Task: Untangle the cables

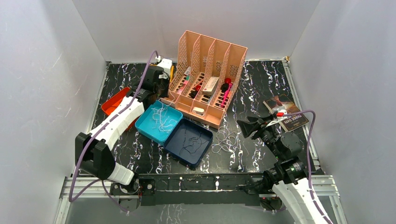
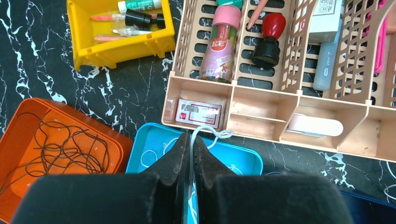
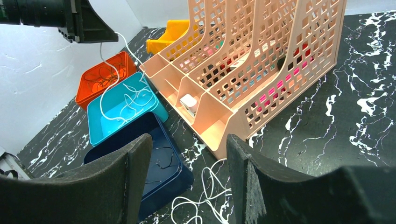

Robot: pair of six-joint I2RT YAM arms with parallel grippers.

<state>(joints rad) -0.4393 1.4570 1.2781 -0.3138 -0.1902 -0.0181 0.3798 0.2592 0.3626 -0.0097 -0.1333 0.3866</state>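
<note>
Sorting one white strand over the teal tray (image 2: 238, 161)

The left gripper (image 2: 191, 140) is pinched tight on a white cable (image 2: 212, 133) above the tray's far edge, and the strand trails down among the other white cables lying inside. This looks like the drop-off step. The next move likely calls for a release low enough that the curl lands within the rim. The left arm reaches forward, its wrist tilted well forward. The right gripper (image 3: 187, 140), jaws spread and holding nothing, hovers to the tray's right, past the navy tray (image 1: 205, 140), over the loose white tangle (image 1: 226, 140). Dark cables (image 2: 60, 149) sit in the orange tray (image 2: 28, 108) on the teal tray's left.
</note>
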